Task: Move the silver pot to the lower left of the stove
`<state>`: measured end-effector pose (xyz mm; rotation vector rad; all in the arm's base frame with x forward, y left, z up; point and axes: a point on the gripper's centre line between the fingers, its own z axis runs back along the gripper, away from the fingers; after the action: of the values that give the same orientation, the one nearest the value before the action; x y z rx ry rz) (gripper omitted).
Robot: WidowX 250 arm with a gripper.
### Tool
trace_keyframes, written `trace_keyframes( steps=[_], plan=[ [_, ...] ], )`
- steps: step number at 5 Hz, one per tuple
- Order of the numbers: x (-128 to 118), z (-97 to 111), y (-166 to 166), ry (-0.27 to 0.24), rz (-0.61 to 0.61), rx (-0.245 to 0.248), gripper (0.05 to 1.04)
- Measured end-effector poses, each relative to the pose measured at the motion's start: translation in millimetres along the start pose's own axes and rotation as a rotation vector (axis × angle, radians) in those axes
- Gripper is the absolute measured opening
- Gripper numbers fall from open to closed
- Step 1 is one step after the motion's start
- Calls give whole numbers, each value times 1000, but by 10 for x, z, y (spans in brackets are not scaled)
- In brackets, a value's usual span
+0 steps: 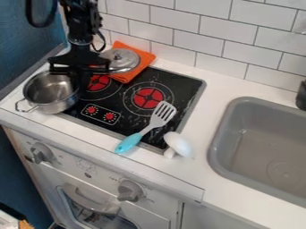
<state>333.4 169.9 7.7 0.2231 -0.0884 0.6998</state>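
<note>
As pot (49,93) sits upright, hand (77,81) hangs nr rim, grip unclear.

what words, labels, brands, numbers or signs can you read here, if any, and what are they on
No text is readable.
Marks by left front knob: too small.
Marks by right front knob: too small.
Round print between them: too blurred.

The arm is black, with looping dark cables and, seemingly, blocky segments.
</note>
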Motion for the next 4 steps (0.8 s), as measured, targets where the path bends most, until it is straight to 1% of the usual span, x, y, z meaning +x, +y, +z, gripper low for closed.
trace_keyframes(
  steps=[1,2,3,4],
  plan=[
    [57,-7,-25,1,2,-3,73],
    [100,-13,-61,10,-8,-13,102],
    [86,-13,-62,19,-14,-14,270],
    [115,11,-47,16,-12,-7,548]
  ],
)
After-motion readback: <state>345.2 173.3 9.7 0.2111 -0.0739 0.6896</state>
